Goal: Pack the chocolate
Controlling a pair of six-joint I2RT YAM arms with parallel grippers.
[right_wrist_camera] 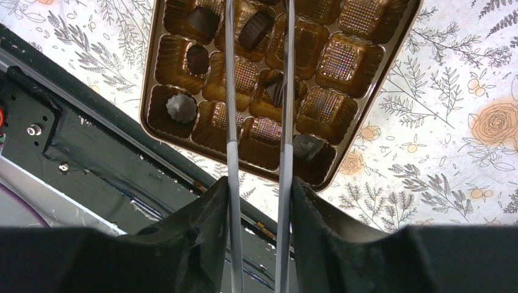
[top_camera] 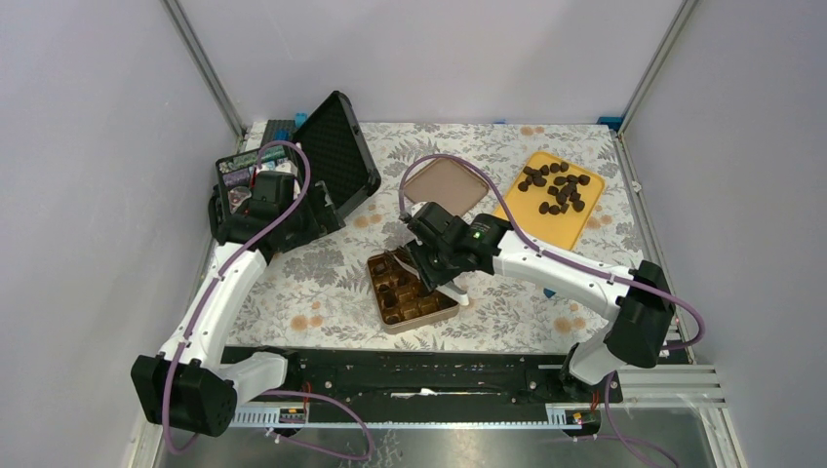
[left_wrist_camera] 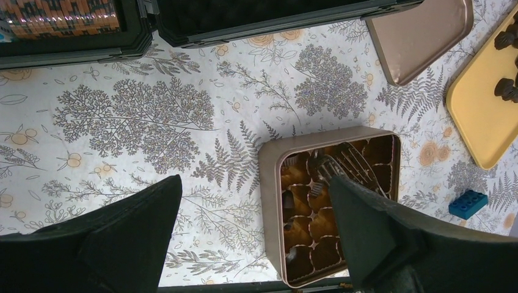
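Many dark chocolate pieces (top_camera: 556,187) lie on a yellow tray (top_camera: 546,226) at the back right; a few show in the left wrist view (left_wrist_camera: 507,88). The golden tin (top_camera: 390,320) sits mid-table and holds several chocolates (right_wrist_camera: 255,29) in its cups (right_wrist_camera: 339,61). My right gripper (top_camera: 439,268) (right_wrist_camera: 259,183) is shut on grey tongs (right_wrist_camera: 231,91), whose arms reach over the tin; their tips run off the frame's top. My left gripper (top_camera: 293,219) (left_wrist_camera: 255,183) is open and empty, held above the table left of the tin (left_wrist_camera: 269,201).
The flat brown lid (top_camera: 447,185) (left_wrist_camera: 421,36) lies behind the tin. An open black case (top_camera: 336,156) (left_wrist_camera: 275,15) stands at the back left. A blue brick (left_wrist_camera: 467,203) lies right of the tin. The black base rail runs along the near edge.
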